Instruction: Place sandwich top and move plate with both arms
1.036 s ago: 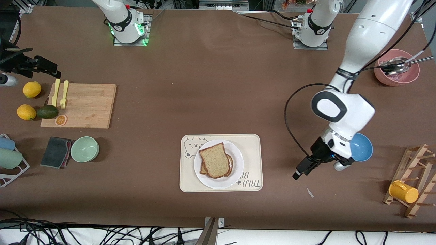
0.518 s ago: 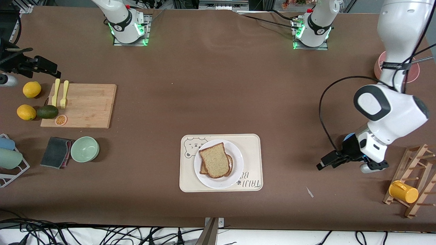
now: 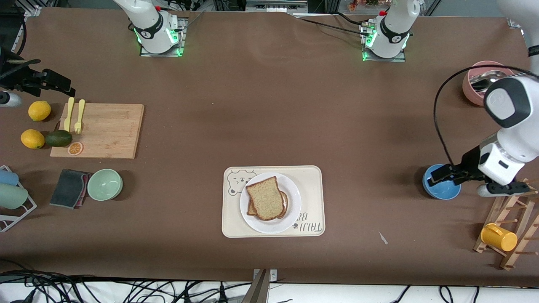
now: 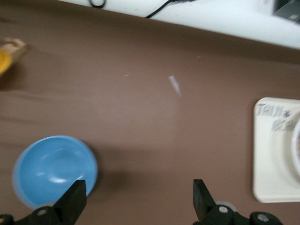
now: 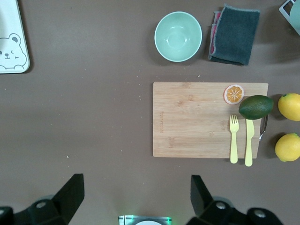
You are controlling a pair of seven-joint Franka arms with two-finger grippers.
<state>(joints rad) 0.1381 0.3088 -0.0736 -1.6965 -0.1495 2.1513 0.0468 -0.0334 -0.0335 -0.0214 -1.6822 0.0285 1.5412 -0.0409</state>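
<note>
The sandwich top (image 3: pixel 265 198), a tan speckled slice with a brown crust, lies on another slice on the white plate (image 3: pixel 290 213). The plate stands on the cream bear-printed tray (image 3: pixel 312 181), whose corner also shows in the left wrist view (image 4: pixel 274 150). My left gripper (image 3: pixel 436 176) hangs open and empty over the blue bowl (image 3: pixel 442 192), well off toward the left arm's end from the tray. In its wrist view the left gripper (image 4: pixel 138 190) has bare table between its fingers. My right gripper (image 5: pixel 136 185) is open and empty, high over the table by its own base, and waits.
A pink bowl (image 3: pixel 473 94) with a metal spoon and a wooden rack with a yellow mug (image 3: pixel 499 237) stand at the left arm's end. At the right arm's end are a cutting board (image 3: pixel 105 130) with a fork and a knife, lemons, an avocado, a green bowl (image 3: pixel 105 184) and a dark cloth (image 3: pixel 69 188).
The left arm has swung away from the tray toward its own end of the table, and its open gripper is now over the blue bowl. The sandwich and plate have not moved.
</note>
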